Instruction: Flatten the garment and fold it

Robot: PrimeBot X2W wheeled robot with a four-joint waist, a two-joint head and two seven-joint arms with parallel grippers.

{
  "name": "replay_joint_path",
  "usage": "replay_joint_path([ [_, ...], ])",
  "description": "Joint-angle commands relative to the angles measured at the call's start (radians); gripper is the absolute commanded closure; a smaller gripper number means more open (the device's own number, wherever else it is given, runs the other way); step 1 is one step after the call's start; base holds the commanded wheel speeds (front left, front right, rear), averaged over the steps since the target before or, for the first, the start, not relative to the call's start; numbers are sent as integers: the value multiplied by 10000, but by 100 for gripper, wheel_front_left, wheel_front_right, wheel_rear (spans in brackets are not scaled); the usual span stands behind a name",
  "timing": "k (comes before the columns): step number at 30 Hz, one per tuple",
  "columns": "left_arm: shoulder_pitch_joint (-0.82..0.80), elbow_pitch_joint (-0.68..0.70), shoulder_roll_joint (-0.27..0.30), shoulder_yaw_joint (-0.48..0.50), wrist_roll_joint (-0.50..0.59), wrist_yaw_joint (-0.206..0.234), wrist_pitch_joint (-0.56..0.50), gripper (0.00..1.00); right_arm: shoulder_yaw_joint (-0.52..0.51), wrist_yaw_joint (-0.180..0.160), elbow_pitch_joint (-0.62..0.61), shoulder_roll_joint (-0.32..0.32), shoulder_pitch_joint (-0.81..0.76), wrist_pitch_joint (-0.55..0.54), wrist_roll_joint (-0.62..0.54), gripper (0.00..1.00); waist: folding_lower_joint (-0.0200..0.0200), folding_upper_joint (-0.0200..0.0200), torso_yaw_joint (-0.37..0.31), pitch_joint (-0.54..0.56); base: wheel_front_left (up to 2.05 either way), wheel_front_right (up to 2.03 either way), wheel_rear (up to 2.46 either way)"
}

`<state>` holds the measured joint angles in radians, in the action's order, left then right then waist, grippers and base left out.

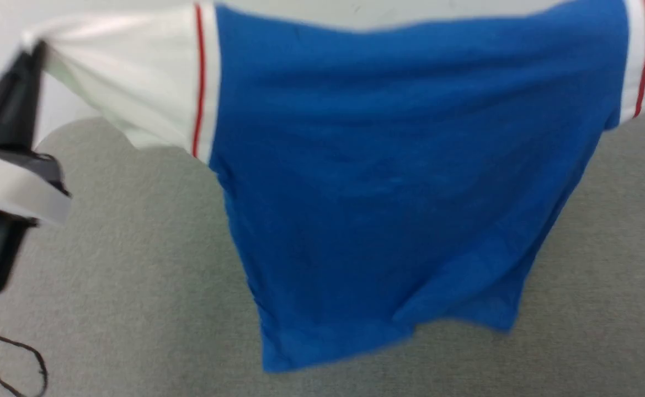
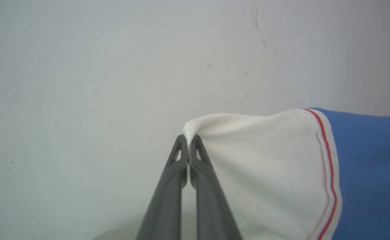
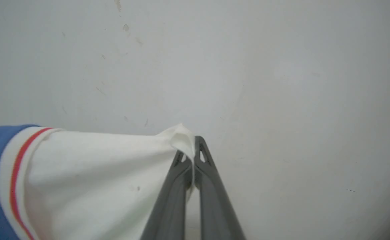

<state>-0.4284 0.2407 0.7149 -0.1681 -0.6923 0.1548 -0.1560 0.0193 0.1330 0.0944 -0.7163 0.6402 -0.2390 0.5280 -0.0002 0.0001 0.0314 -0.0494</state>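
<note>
The royal-blue garment (image 1: 388, 182) hangs stretched across the head view, white sleeves with red stripes at both ends, its hem dangling over the grey table top. My left gripper (image 2: 188, 141) is shut on the tip of one white sleeve (image 2: 265, 166); its dark fingers (image 1: 16, 94) show at the upper left of the head view. In the right wrist view my right gripper (image 3: 191, 146) is shut on the other white sleeve (image 3: 108, 180). No numerals show on the side facing me.
A white wall shows in both wrist views and along the top of the head view (image 1: 410, 11). The grey table top lies below the hanging shirt. A thin black cable (image 1: 24, 364) lies on the table at the lower left.
</note>
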Motion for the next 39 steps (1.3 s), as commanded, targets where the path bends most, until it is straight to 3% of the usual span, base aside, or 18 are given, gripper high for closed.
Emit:
replay_joint_path([
  [1,116,238,203,305,-9,143,133,100,-231,-23,-235,61,-26,-131,28,100,2,-1,-374,332,0,0,0],
  [9,-601,1005,598,1447,-248,451,339,100,-758,-23,-773,201,901,-461,154,100,2,-1,-703,-197,0,0,0],
  [15,-1919,454,695,1096,-512,100,-139,100,-482,-23,-331,479,2433,-597,134,100,2,-1,-945,-1426,0,0,0],
  [21,-4406,-1432,509,-90,-301,-723,-782,100,208,-23,1081,800,4515,-353,-220,100,2,-1,-1142,-3003,0,0,0],
  [26,-7046,-3593,-173,-1000,295,-1376,-726,100,531,-23,2924,1231,6416,286,-744,100,2,-1,-1195,-4106,0,0,0],
  [29,-8731,-4832,-549,-1347,919,-1790,-7,100,748,-23,3866,1426,7442,775,-1176,100,2,-1,-1194,-4645,0,0,0],
  [33,-10527,-6502,-1181,-1345,1357,-1836,1243,100,528,-23,5063,1814,8743,1617,-1562,100,2,-1,-1186,-5012,0,0,0],
  [39,-12002,-8122,-1664,-1424,1733,-2005,2620,100,-54,-23,6422,2214,9969,2696,-2091,100,2,-1,-1159,-5263,0,0,0],
])
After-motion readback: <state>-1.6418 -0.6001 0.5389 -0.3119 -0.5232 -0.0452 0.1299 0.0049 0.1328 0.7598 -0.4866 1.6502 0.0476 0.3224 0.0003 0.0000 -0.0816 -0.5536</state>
